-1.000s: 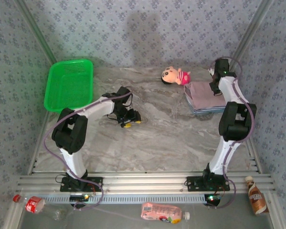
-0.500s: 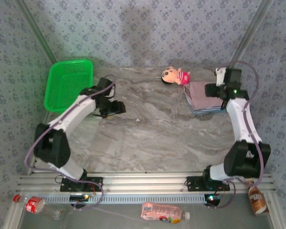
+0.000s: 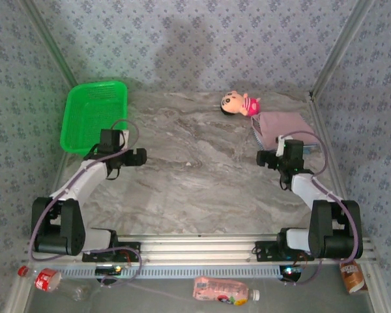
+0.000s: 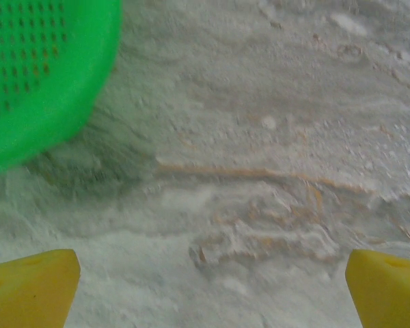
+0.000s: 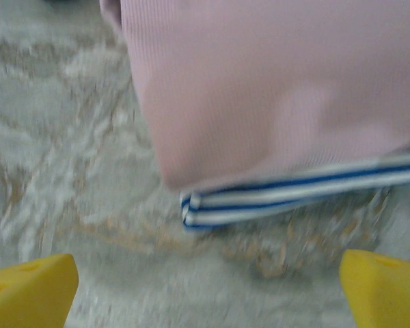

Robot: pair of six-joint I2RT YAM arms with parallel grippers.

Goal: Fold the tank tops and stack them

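tank tops (image 5: 273,89) stacked, just beyond right end effector (image 5: 208,292)

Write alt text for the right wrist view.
A folded pink tank top lies on a navy-and-white striped tank top, whose edge peeks out beneath it, on a grey marbled table. The right gripper hangs open, its yellow fingertips wide apart at the bottom corners, holding nothing.

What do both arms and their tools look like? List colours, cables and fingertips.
Both arms match. The left arm and right arm have white link shells joined by chunky black joint housings, on black bases. A thin purplish-grey cable loops loosely alongside each. The left tool and right tool are black-bodied with blunt, bright yellow fingertips.
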